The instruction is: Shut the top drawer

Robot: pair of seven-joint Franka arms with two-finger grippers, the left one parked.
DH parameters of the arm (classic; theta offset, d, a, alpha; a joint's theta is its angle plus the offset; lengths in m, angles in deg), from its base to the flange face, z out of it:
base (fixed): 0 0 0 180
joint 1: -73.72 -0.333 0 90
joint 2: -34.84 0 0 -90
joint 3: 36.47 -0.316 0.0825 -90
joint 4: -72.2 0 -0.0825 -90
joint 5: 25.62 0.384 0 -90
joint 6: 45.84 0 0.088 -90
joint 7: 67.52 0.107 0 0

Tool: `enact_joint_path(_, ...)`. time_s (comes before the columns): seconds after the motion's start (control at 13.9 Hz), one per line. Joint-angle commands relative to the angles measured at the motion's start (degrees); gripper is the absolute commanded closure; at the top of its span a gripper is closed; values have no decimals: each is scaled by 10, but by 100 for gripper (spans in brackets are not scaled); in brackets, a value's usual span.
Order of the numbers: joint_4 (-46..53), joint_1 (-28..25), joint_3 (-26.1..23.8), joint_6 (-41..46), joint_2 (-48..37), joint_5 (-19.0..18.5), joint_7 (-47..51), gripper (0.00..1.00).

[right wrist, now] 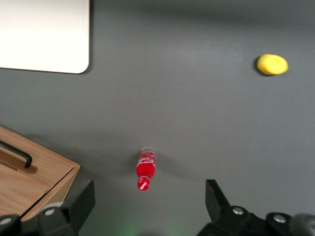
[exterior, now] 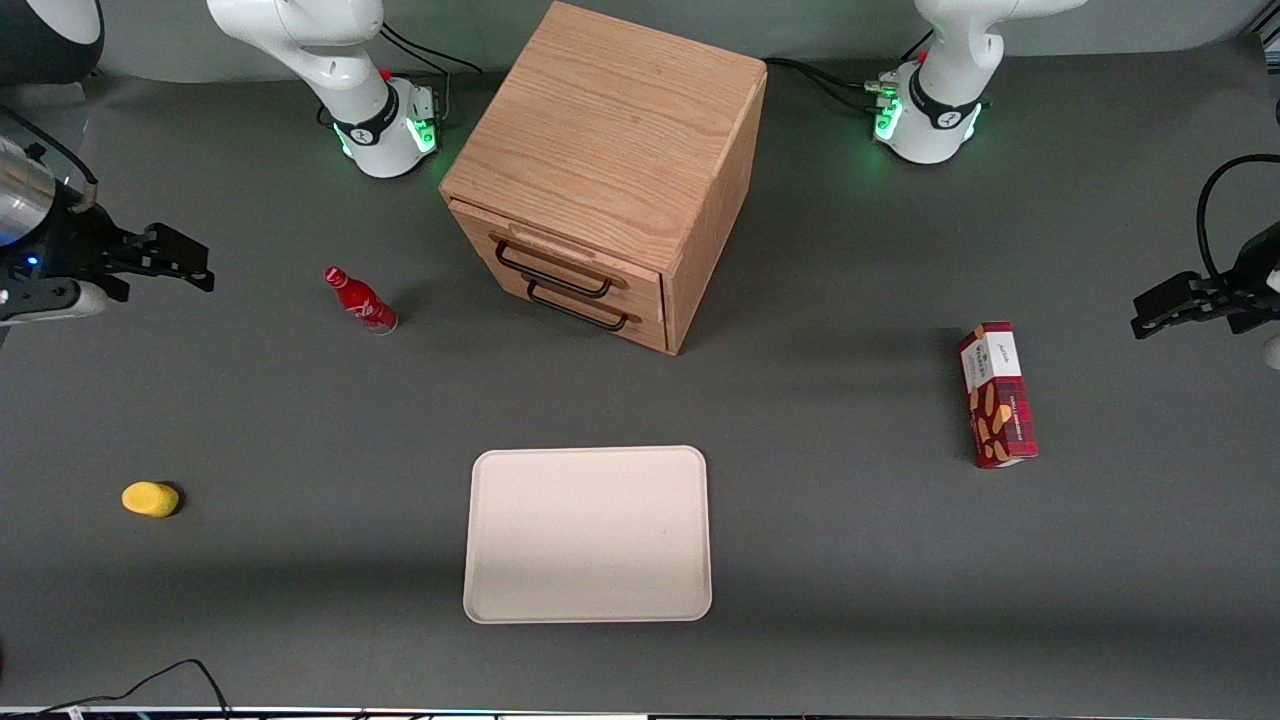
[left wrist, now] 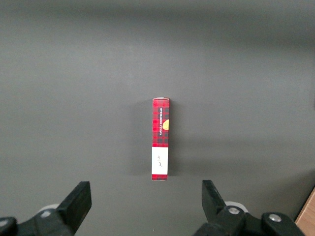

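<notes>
Nearest the front camera we've got a flat cream rectangular tray with rounded corners (exterior: 588, 535) sitting on the dark grey counter (exterior: 850, 560), and toward the working arm's end, about as near, a small yellow rounded lump (exterior: 150, 499) that could be a lemon or a sponge, we honestly can't tell. Toward the parked arm's end lies a red tartan carton with a white label end (exterior: 996, 394), flat on the counter and well apart from everything else. Farther from the camera than the tray stands a little red bottle with a red cap (exterior: 360, 301), upright, near the cube-shaped light oak cabinet (exterior: 610, 150) but not touching it. The cabinet sits at an angle, one corner pointing toward the tray. Its light oak top drawer with the thin black wire handle (exterior: 553, 268) is the upper of the two and sticks out a little from the cabinet face, its top edge showing as a strip just under the cabinet's lid, so it isn't pushed fully in. The matching lower drawer (exterior: 585, 307) sits right beneath it. Our right arm's black two-finger tool (exterior: 190, 262) hangs in the air out at the working arm's end, well away from the cabinet and holding nothing; in the wrist view its fingers (right wrist: 81, 204) stand wide apart with the red bottle between them down on the counter.
</notes>
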Motion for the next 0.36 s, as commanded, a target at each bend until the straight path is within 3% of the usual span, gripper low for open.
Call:
enact_joint_path(0.0, 16, 7, 7, 6, -4, -10, 14, 0)
enact_joint_path(0.29, 20, 9, 9, -8, 1, -3, 14, 0)
